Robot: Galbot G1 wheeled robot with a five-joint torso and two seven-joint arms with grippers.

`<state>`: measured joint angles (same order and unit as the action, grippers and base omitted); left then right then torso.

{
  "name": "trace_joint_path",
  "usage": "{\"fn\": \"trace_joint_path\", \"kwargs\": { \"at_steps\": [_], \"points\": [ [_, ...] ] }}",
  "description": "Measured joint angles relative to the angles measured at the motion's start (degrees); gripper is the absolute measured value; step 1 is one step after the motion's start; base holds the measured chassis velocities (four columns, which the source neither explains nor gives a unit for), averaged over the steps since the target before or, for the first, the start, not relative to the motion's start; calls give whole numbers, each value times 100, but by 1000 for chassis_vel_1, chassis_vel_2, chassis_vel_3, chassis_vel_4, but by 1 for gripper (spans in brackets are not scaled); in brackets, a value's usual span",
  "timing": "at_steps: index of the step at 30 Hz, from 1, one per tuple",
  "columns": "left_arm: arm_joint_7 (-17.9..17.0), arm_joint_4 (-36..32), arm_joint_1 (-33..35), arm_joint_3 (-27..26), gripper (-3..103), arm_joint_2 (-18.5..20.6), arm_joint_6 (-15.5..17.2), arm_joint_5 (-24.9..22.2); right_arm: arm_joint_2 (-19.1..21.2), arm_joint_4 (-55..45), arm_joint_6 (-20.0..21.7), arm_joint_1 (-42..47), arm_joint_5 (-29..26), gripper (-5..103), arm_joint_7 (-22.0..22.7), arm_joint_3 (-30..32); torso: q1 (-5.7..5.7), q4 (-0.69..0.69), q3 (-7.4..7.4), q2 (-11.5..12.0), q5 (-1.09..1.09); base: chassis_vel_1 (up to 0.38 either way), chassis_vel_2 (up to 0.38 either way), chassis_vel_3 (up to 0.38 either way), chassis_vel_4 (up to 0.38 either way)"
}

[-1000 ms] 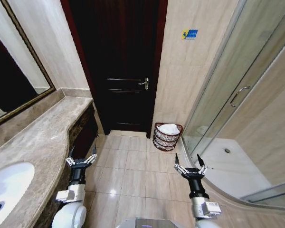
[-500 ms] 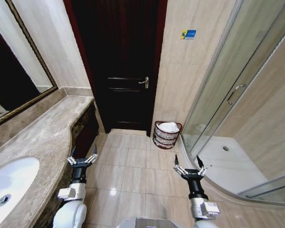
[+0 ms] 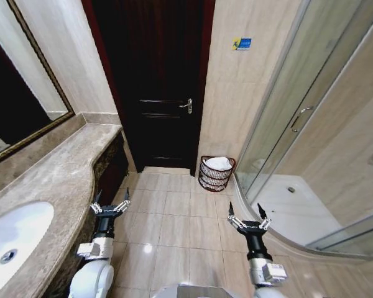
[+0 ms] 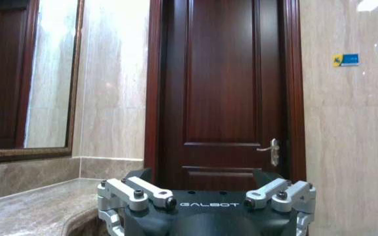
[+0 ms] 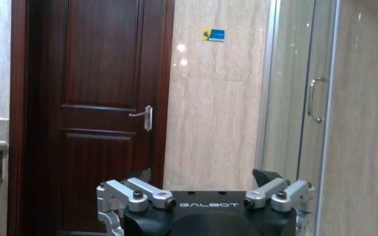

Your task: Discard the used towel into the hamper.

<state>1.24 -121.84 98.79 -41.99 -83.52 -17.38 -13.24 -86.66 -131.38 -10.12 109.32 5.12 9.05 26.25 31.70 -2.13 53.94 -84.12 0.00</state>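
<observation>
Tiled bathroom floor (image 3: 174, 230) ahead, ending at a dark wooden door (image 3: 155, 93) on the far wall. Marble counter (image 3: 56, 180) with white sink (image 3: 15, 236) along the left; glass shower enclosure (image 3: 298, 136) on the right. Wicker hamper (image 3: 215, 174) far off, between door and shower, white towel (image 3: 219, 163) lying inside. Left gripper (image 3: 110, 204) near the counter edge, fingers spread wide, holding nothing. Right gripper (image 3: 247, 215) near the shower curb, likewise spread and empty.
</observation>
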Motion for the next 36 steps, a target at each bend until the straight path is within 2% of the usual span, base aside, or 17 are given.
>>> {"fn": "trace_joint_path", "kwargs": {
  "at_steps": [14, 31, 36],
  "points": [
    [66, -41, 59, 14, 100, 37, -58, -25, -7, 14, -231, 218, 68, 100, 52, 35, 0, 0, 0, 0, 0, 60, -53, -53, 54],
    [56, -11, 36, 41, 100, 43, -51, -21, -16, 3, -243, 272, 187, 100, 143, -123, 0, 0, 0, 0, -1, 60, -57, -54, 59],
    [117, -62, 54, 71, 100, 135, 85, -119, -26, 0, -231, 191, 73, 100, 258, -171, 0, 0, 0, 0, 0, 44, -36, -32, 33]
  ]
}}
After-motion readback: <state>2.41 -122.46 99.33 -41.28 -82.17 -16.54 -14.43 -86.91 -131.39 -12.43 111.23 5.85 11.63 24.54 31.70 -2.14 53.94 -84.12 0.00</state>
